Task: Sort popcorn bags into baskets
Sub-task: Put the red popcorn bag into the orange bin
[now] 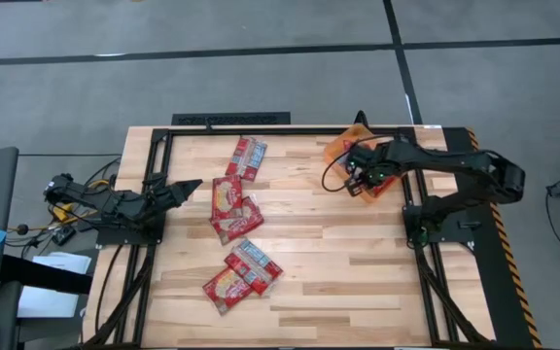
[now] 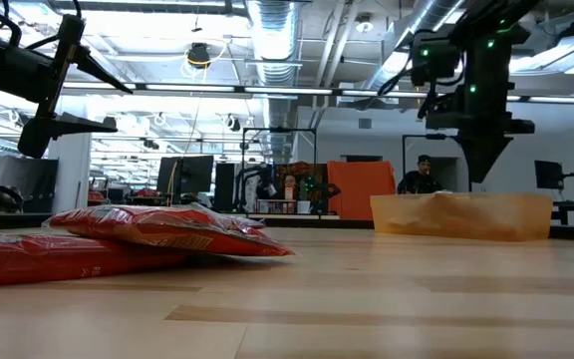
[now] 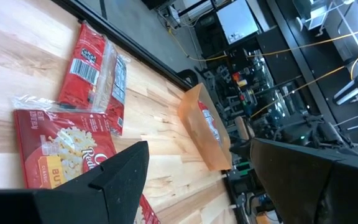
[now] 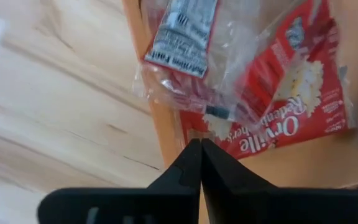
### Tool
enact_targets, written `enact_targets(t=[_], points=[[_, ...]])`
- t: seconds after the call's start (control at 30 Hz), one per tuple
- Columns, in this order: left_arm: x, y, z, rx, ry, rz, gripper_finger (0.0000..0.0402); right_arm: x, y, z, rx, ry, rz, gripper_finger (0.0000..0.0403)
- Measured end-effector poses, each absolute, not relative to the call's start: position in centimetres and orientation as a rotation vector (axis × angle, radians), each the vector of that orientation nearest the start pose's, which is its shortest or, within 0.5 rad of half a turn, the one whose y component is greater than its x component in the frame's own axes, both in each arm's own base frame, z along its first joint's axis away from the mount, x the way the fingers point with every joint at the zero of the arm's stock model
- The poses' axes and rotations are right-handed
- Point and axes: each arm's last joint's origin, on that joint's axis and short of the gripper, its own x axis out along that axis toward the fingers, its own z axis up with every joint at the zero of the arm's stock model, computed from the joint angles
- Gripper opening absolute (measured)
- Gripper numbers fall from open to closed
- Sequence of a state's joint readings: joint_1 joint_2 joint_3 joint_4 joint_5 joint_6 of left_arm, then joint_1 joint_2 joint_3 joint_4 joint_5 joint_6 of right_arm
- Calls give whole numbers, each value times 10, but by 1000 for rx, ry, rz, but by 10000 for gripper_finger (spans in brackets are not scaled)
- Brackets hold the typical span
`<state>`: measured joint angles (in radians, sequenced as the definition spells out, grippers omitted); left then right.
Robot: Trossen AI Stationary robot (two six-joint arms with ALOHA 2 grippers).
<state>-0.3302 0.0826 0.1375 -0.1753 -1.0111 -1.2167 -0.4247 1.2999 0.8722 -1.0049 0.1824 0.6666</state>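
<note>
Dark fingers of the right gripper (image 4: pixel 194 163) are seen pressed together with nothing between them, poised over the near wall of the orange basket (image 1: pixel 336 151), which sits toward one o'clock on the table (image 1: pixel 358 262). Two popcorn bags are seen lying in the basket: one face up (image 4: pixel 284 118), and a second (image 4: pixel 182 37) overlapping it with its clear wrap crumpled. A risk is judged here: if the closed fingers are lowered or swept sideways, the basket wall could be clipped and the light tray pushed toward the table's edge, or the loose wrap could be snagged and a sorted bag dragged back out. The left gripper (image 1: pixel 185 189) is held partly open and empty at nine o'clock, aimed at the loose popcorn bags (image 1: pixel 233 206) clustered at the table's centre, with more bags (image 1: pixel 241 272) lying toward seven o'clock and another pair (image 1: pixel 245 158) toward eleven o'clock. Because these bags overlap, two could be caught in one pinch, or a slippery wrapper could be let slide free on the way to the basket.
</note>
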Motion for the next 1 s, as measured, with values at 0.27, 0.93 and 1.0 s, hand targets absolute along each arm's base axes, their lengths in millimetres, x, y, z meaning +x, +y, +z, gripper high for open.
enact_targets(t=[0.27, 0.93, 1.0], points=[[84, -3, 189, -1090, -326, 645, 270, 199, -95, 204, 684, 1254, -955, 18], [84, -2, 187, -1074, -329, 674, 270, 231, -138, 215, 677, 981, -943, 33], [84, -2, 187, -1075, -329, 674, 270, 234, -142, 223, 656, 959, -923, 38]])
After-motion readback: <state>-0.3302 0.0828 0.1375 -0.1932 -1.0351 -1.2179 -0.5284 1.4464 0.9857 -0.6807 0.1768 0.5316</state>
